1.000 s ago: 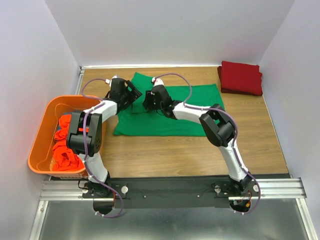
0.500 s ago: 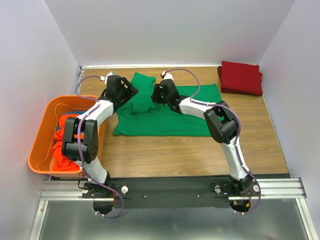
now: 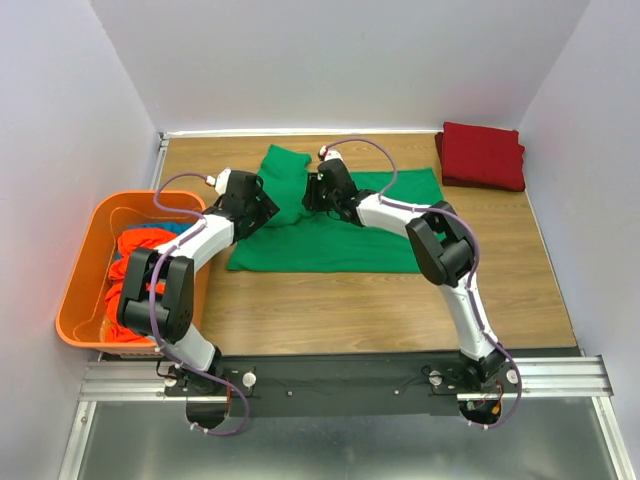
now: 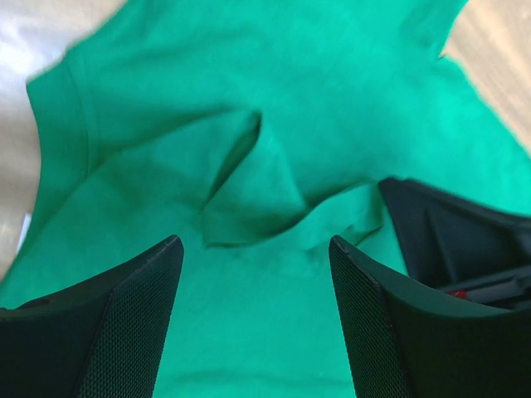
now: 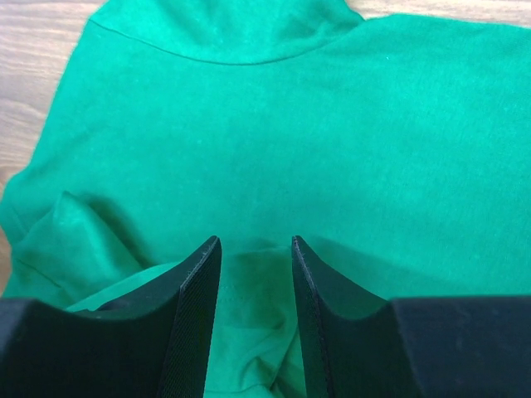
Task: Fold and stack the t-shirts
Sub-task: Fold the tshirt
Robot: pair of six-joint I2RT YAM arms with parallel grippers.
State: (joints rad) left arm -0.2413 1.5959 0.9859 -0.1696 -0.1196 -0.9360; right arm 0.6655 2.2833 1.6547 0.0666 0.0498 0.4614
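Wood table (image 3: 350, 300) under one green t-shirt (image 3: 340, 245), spread beneath two pincers. One orange bin (image 3: 80, 290) sits left of the left pincer (image 4: 253, 245), gaping wide, holding orange and blue cloth. One folded dark red t-shirt (image 3: 483, 155) lies well right of the right pincer (image 5: 255, 242), straddling a green fold.
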